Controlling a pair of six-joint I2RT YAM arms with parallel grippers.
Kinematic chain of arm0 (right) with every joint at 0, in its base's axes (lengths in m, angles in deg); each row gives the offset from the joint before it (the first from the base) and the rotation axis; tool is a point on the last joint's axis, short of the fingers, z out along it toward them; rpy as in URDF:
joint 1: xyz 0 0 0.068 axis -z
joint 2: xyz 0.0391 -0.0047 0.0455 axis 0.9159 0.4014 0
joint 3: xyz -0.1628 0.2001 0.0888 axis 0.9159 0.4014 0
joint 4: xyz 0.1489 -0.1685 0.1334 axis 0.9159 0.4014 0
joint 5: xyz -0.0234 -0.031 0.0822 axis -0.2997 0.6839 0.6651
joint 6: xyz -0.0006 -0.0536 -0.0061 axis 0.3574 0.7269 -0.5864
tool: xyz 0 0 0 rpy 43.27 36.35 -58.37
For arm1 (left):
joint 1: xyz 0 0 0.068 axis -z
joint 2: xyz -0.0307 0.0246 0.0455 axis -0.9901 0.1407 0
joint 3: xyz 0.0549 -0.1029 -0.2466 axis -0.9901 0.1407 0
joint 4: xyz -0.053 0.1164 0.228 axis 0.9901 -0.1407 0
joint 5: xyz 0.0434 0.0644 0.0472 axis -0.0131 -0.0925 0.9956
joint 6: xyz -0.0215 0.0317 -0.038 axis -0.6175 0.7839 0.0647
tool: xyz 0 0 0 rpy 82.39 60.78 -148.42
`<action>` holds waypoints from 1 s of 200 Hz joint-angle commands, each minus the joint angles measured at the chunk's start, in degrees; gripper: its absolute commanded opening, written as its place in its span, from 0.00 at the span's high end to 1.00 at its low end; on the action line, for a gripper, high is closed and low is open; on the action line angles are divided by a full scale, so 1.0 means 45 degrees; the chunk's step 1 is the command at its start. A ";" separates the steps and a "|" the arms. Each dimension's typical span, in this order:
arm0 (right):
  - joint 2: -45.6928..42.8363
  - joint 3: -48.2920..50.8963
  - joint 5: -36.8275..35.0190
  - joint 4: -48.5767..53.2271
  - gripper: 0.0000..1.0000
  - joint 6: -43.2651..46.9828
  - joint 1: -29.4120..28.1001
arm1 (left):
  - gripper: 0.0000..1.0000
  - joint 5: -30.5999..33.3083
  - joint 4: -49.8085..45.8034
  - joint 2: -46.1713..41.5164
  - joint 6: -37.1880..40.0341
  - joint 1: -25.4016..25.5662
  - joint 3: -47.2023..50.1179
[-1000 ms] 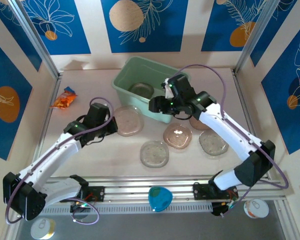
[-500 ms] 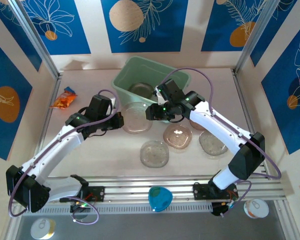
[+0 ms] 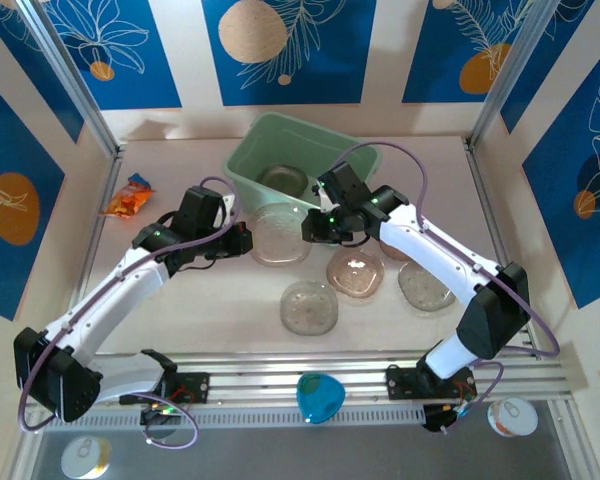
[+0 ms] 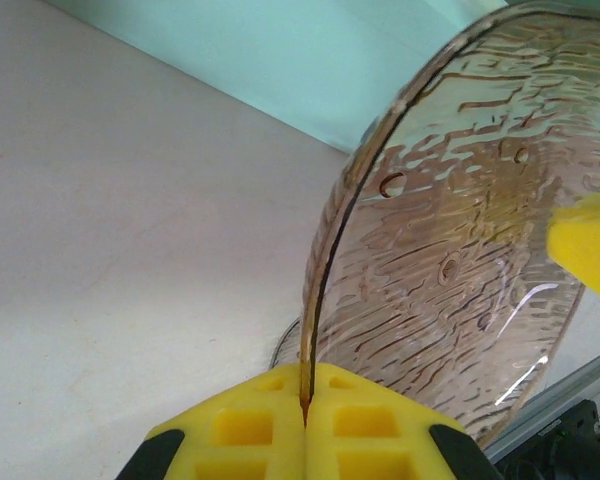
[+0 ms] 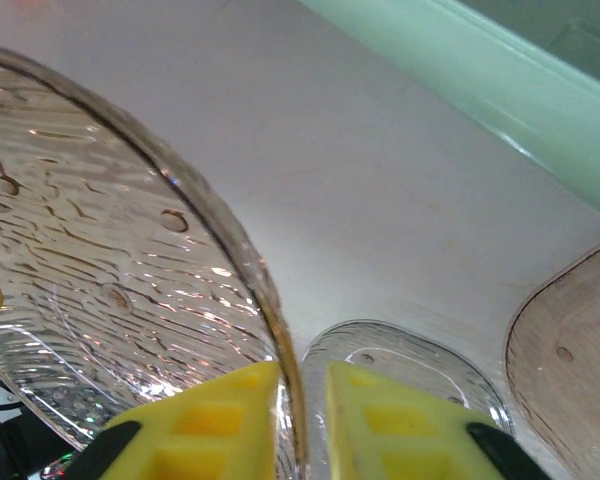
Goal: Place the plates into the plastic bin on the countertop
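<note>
Moved: left gripper point(image 3: 242, 240) is carrying the pinkish plate point(image 3: 278, 235) rightward from where it lay a second ago, and right gripper point(image 3: 308, 228) is coming off the bin's front wall to meet it.
Left arm: reaching forward with bent elbow, jaws pinching the plate's near rim.
Right arm: folding back toward the middle, fingers point(image 5: 230, 410) straddling the opposite rim; whether they are gripping, I cannot tell.
Plate: round, translucent and rippled, hanging over the countertop point(image 3: 200, 300) just before the bin.
Plastic bin point(image 3: 248, 150): smooth, mint-green and tapered, sitting by the back edge and holding a greyish plate point(image 3: 283, 180).
</note>
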 commanded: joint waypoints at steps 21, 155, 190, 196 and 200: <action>-0.0475 0.0157 0.0273 -0.0181 0.92 0.0006 0.0099 | 0.93 -0.0346 0.0263 0.0156 0.0104 -0.0104 -0.0548; -0.1467 -0.1195 0.0955 -0.0386 0.98 -0.1288 0.2988 | 0.13 0.1420 0.0444 0.0358 0.0361 -0.0716 -0.2284; -0.0021 -0.3608 0.0414 -0.0332 0.99 -0.1827 0.3715 | 0.13 0.1326 0.0166 0.1225 0.0775 -0.0919 -0.2978; 0.0355 -0.4079 0.0280 -0.0218 0.99 -0.2063 0.3813 | 0.13 0.1264 0.0166 0.1356 0.0806 -0.0975 -0.3031; 0.0611 -0.4374 0.0265 -0.0186 0.99 -0.2179 0.3862 | 0.13 0.1213 0.0194 0.1458 0.0810 -0.1014 -0.3053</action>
